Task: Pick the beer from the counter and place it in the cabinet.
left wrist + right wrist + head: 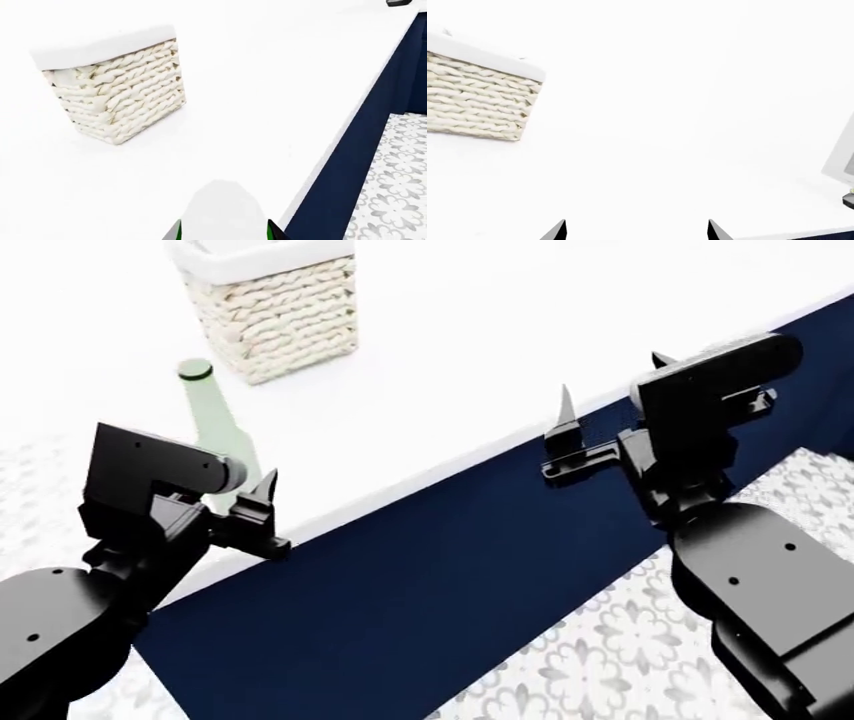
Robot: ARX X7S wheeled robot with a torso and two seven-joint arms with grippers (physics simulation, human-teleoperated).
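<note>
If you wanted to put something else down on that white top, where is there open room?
The white counter is bare from the cream woven basket across to the right gripper and along its navy front edge. The crowded spot is the corner near the left gripper, where the slim green glass bottle stands just before the basket.

In the head view my left gripper [254,502] covers the lower body of the beer [218,430], so I cannot see its base. In my left wrist view the bottle is cut by the picture's edge and looks mostly washed white. The woven basket [274,310] loses its rim at the edge. My right fingertips [558,231] are cropped. A small dark object [848,200], perhaps on the counter [680,125], is cut off too.
</note>
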